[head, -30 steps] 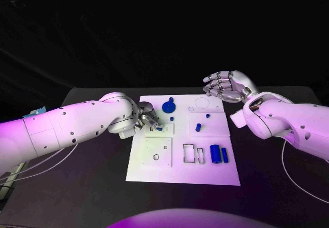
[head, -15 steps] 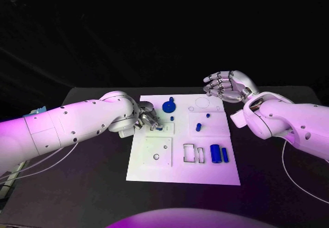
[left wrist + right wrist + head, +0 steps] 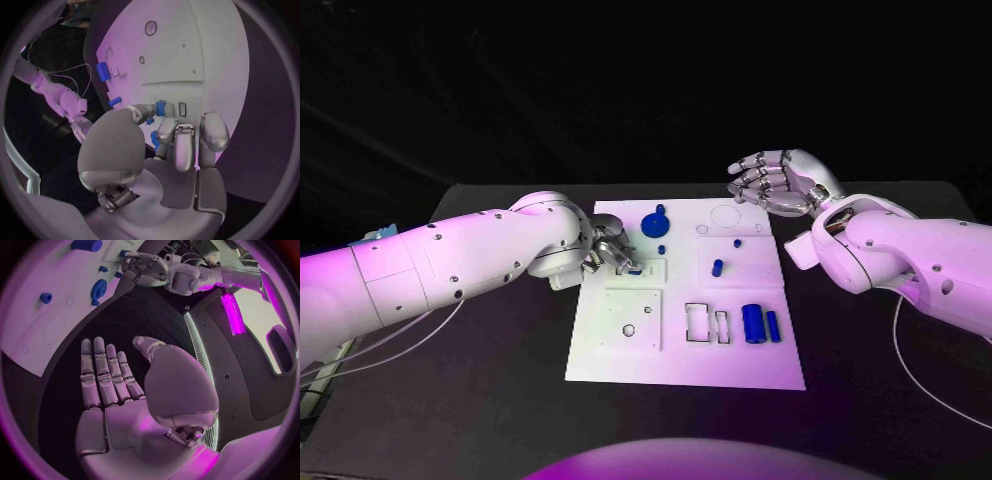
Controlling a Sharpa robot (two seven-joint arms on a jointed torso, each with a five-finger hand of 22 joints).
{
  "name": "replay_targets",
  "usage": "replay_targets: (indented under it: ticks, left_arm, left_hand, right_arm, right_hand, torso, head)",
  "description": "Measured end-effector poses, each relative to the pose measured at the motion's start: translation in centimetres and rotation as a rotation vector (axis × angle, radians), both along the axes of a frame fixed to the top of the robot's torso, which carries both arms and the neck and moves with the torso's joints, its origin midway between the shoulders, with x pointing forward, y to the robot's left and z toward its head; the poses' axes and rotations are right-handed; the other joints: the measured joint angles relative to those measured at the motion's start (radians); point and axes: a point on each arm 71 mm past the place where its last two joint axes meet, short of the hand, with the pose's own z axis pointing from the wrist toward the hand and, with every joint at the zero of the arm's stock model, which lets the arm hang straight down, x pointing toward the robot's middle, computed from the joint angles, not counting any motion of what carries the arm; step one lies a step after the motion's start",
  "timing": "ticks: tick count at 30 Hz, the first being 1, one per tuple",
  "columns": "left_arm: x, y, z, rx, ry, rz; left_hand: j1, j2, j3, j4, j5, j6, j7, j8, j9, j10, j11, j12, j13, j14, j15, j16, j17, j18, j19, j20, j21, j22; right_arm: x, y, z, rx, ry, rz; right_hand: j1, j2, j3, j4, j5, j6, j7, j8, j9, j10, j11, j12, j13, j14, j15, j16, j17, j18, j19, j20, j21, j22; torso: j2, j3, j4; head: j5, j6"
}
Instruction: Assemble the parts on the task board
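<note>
The white task board [image 3: 687,345] lies in the middle of the black table. My left hand [image 3: 609,250] is low over the board's left part, by a small square recess. Its thumb and a finger pinch a small blue part [image 3: 160,107] above the board [image 3: 206,45]. My right hand [image 3: 773,182] hovers above the board's far right corner with fingers apart, holding nothing; its palm [image 3: 119,385] is bare. On the board stand a round blue disc [image 3: 655,222], a blue peg [image 3: 717,267] and two blue cylinders [image 3: 760,324].
A square plate with a hole [image 3: 630,318] and two narrow slots [image 3: 707,325] lie on the board's near half. Black table surface [image 3: 488,390] surrounds the board on all sides. My left arm [image 3: 459,260] lies across the table's left side.
The left hand's fingers have stayed still over the blue part above the board. The right hand has stayed in place.
</note>
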Motion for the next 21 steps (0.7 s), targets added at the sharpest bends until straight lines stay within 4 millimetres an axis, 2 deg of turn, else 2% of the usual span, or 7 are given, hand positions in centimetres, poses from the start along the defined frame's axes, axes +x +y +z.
replay_targets:
  ticks: [16,17,21]
  left_arm:
    - [0.44,0.13,0.56,0.009,0.021,-0.01]
    - [0.56,0.13,0.66,0.012,0.024,-0.011]
    - [0.95,0.01,0.87,0.024,0.039,-0.017]
  left_hand:
    - [-0.006,-0.006,0.0,0.0,0.004,0.0,0.0,-0.001,0.001,0.007,0.0,0.0,0.008,0.0,0.0,0.0,0.0,0.0,0.004,0.004,0.0,0.005]
    - [-0.007,-0.007,0.0,0.0,0.004,0.0,0.0,-0.002,0.022,0.007,0.0,0.0,0.008,0.0,0.0,0.0,0.0,0.0,0.004,0.004,0.0,0.005]
    - [-0.007,-0.007,0.0,0.0,0.004,0.0,0.0,-0.003,0.022,0.007,0.0,0.0,0.005,0.0,0.0,0.0,0.0,0.0,0.004,0.004,0.0,0.006]
  right_arm:
    - [0.01,0.07,-0.09,0.0,0.001,0.001]
    - [0.01,0.08,-0.09,0.0,0.001,0.001]
    - [0.01,0.12,-0.1,0.0,0.001,0.001]
  right_hand:
    - [-0.004,-0.004,0.0,0.0,0.006,0.0,0.0,0.0,-0.001,0.0,0.0,0.0,-0.003,0.0,0.0,-0.004,-0.001,0.0,0.0,0.0,-0.004,-0.003]
    - [-0.004,-0.004,0.0,0.0,0.006,0.0,0.0,0.0,-0.001,0.0,0.0,0.0,-0.003,0.0,0.0,-0.004,-0.001,0.0,0.0,0.0,-0.004,-0.003]
    - [-0.004,-0.004,0.0,0.0,0.006,0.0,0.0,0.0,-0.001,0.0,0.0,0.0,-0.003,0.0,0.0,-0.004,-0.001,0.0,0.0,0.0,-0.004,-0.003]
  torso:
    - [0.0,0.0006,-0.0012]
    - [0.0,0.0008,-0.0011]
    - [0.0,0.0012,-0.0008]
  head:
    - [0.002,-0.001]
    - [0.002,-0.001]
    - [0.002,0.0]
